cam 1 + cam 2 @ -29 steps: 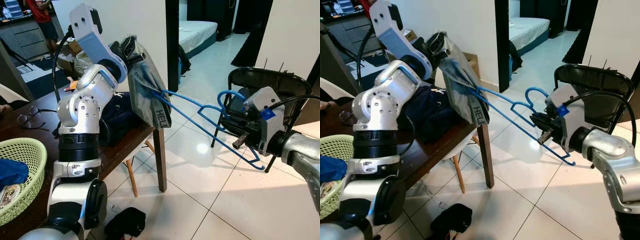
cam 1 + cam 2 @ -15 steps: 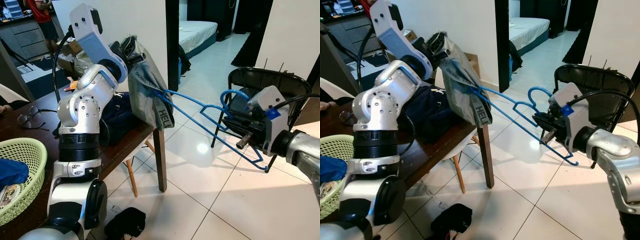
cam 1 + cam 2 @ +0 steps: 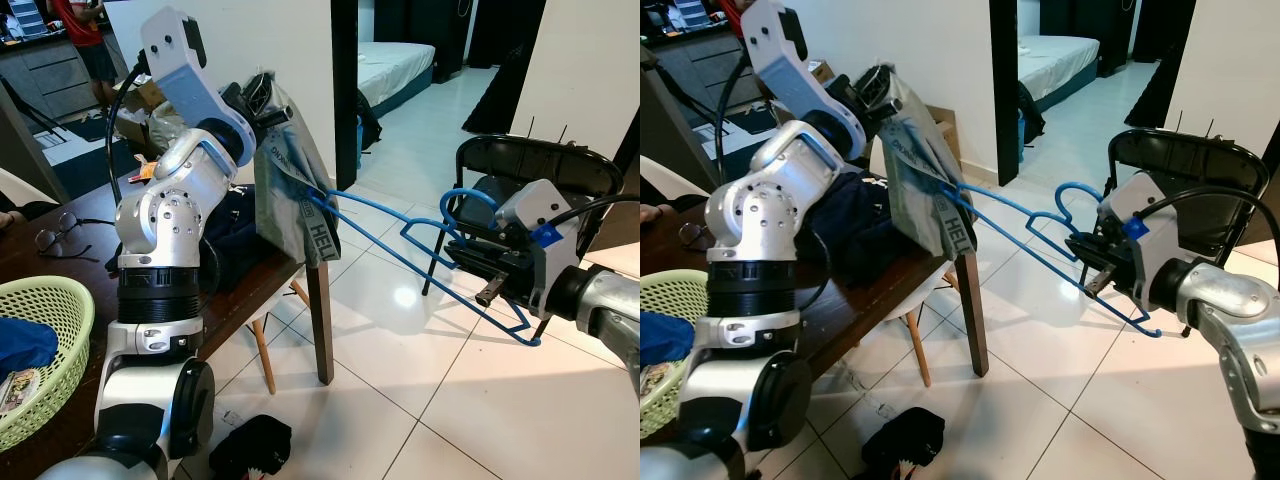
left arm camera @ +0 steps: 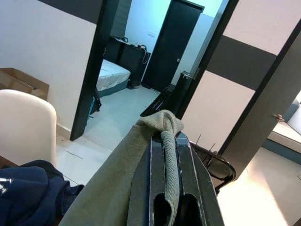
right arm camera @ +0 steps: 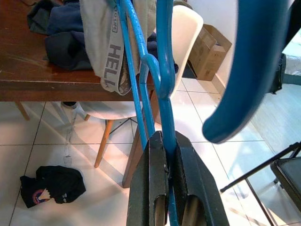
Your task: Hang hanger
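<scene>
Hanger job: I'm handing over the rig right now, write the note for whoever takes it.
Left tool: raised over the table edge, shut on the grey garment, which hangs down from it.
Right tool: out over the tiled floor in front of the black chair, shut on the blue hanger just below its hook.
Hanger: one end is inside the garment, the other end and the hook are outside.
Done: both pieces gripped, hanger partly threaded.
Left: probably seat the garment fully on the hanger, then hang it up. No rail or hook to hang it on can be seen.
</scene>
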Robot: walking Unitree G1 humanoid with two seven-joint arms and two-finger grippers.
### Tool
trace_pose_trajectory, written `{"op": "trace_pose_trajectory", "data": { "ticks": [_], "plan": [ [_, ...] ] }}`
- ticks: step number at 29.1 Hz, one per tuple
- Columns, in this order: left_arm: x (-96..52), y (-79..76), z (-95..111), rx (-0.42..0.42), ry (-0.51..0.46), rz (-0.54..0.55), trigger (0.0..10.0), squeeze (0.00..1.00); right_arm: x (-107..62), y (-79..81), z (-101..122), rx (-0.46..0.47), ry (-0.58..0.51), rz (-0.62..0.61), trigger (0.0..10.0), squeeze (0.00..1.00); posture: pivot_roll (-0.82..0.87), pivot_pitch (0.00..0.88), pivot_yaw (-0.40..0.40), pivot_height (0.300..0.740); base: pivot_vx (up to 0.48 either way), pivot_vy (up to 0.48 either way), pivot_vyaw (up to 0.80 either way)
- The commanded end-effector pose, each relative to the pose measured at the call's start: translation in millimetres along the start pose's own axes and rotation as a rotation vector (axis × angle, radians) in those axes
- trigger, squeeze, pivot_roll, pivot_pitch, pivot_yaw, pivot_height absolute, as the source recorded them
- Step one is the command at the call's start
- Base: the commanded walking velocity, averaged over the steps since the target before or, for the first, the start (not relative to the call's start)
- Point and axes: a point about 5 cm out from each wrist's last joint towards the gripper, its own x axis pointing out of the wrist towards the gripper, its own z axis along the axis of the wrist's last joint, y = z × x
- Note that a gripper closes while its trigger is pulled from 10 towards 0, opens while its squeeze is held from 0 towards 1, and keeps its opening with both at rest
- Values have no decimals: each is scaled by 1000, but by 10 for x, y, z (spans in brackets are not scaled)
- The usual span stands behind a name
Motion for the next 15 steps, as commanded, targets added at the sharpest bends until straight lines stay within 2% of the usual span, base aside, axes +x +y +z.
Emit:
{"op": "trace_pose_trajectory", "data": {
  "ticks": [1, 15],
  "plan": [
    [-8, 26, 7, 8, 0, 7, 10000, 0, -15, 12, 26, -19, -10, 13, 10000, 0, 21, 7, 114, 735, 0, 0, 0],
    [-9, 28, -12, 20, 8, -2, 10000, 0, -64, -26, 50, 0, -34, 6, 10000, 0, 19, 10, 116, 735, 0, 0, 0]
  ]
}}
